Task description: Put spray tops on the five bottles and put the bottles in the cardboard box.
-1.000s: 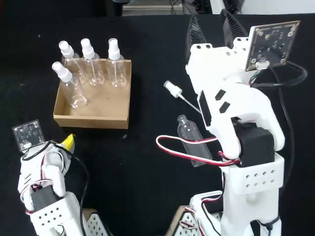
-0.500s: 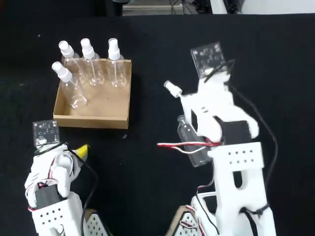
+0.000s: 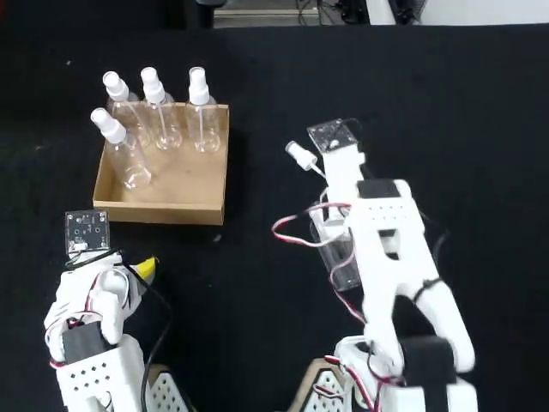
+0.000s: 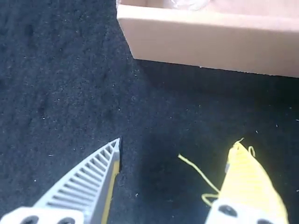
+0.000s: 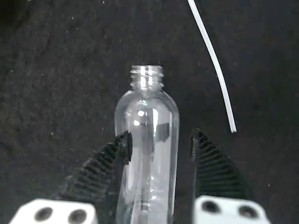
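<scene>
far left, at the near edge of the table [image 3: 257,77]: left gripper [image 4: 177,144], jaws wide apart, nothing between them, aimed at the near wall of the cardboard box [image 3: 159,210]. inside the box, toward its far side: four capped bottles [image 3: 163,120], tops already on. so, by judgement, four of five done and one left.

further right, on the table: the loose spray top [image 3: 300,154], lying on its side, its thin tube [image 5: 212,60] slanting down toward the uncapped bottle [image 5: 147,121]. just nearer than the top: that last bottle, lying flat, open neck pointing away from the arm's base and toward the spray top.

over the bottle's body: right gripper [image 5: 161,135], jaws apart, one on each side of the clear wall, not clamped. contact on one side possible, hard to tell. long axis of the bottle straight along the gripper's reach, so across the closing direction. good for a side grasp around the middle. nearer arm for this bottle: clearly the right, with the left one well apart, by the box. likely needed next: closing on the body, then lifting the neck up for the top.
</scene>
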### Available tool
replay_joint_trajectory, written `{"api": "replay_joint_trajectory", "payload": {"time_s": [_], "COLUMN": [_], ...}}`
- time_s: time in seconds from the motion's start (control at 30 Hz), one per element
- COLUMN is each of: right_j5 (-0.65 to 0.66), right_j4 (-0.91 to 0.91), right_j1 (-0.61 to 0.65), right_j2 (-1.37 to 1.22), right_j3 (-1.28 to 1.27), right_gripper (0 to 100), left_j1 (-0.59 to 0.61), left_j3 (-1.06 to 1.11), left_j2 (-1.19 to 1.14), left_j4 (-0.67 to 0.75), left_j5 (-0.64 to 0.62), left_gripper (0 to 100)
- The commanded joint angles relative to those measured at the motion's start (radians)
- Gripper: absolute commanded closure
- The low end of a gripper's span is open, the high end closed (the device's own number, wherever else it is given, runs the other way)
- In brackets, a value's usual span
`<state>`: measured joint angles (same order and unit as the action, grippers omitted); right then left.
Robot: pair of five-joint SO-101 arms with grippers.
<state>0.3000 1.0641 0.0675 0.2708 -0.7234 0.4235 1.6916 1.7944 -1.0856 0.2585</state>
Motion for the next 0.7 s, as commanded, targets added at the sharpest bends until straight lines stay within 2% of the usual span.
{"api": "replay_joint_trajectory", "payload": {"time_s": [0.0,0.23,0.5,0.67], "right_j5": [0.002,0.000,0.008,0.014], "right_j4": [0.034,0.150,0.080,0.092], "right_j1": [-0.014,0.084,0.034,0.072], "right_j2": [-0.019,-0.025,-0.027,-0.021], "right_j3": [0.074,0.048,-0.061,-0.093], "right_gripper": [81.1,81.1,80.9,71.5], "left_j1": [-0.012,-0.012,-0.010,-0.012], "left_j3": [0.008,0.008,0.008,0.008], "left_j2": [0.005,0.005,0.005,0.005], "left_j4": [-0.005,-0.005,-0.008,-0.008], "left_j5": [0.008,0.009,0.009,0.009], "left_gripper": [66,66,66,66]}}
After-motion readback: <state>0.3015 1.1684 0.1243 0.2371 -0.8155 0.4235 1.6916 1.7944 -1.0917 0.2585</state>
